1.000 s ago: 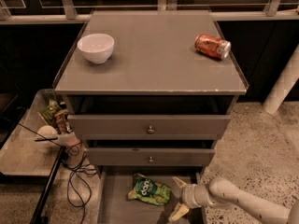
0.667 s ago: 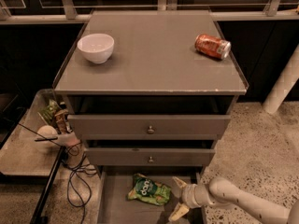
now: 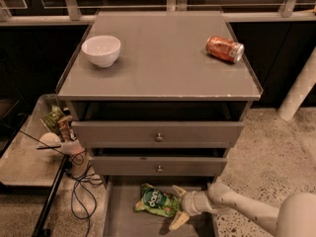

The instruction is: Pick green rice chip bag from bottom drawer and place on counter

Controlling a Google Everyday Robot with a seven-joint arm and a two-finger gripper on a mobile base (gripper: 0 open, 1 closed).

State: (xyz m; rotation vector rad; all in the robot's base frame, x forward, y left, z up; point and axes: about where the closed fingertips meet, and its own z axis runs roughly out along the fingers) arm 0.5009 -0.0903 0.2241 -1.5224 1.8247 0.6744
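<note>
1. At the bottom of the camera view, toward 5 o'clock, my gripper [image 3: 178,207] sits low inside the pulled-out bottom drawer [image 3: 121,214]. My pale arm [image 3: 247,210] reaches in from the lower right corner.
2. My hand is released. The two fingers [image 3: 177,222] are spread wide, one tip toward 12 o'clock and the other toward 6, and nothing is clamped between them.
3. The green rice chip bag [image 3: 157,201] lies flat on the drawer's floor, at 9 o'clock from my gripper and just beside it. Its right end reaches toward the gap between my fingertips, and I cannot tell whether either tip touches it.
4. The bag's dark round label with white lettering faces up. The bag lies toward the back of the drawer, just below the front of the middle drawer [image 3: 159,166].
5. The middle drawer and the top drawer [image 3: 158,131] each carry a small round knob. A dark gap shows above each of them.
6. The counter [image 3: 163,78] lies at 12 o'clock from my gripper. A white bowl [image 3: 101,50] stands upright toward its 10 o'clock corner, and an orange soda can [image 3: 225,49] lies on its side toward 2 o'clock, well apart from the bowl.
7. At 9 o'clock from the cabinet stands a low side table [image 3: 22,162] holding a few small items, with dark cables [image 3: 79,194] trailing on the speckled floor beside it.
</note>
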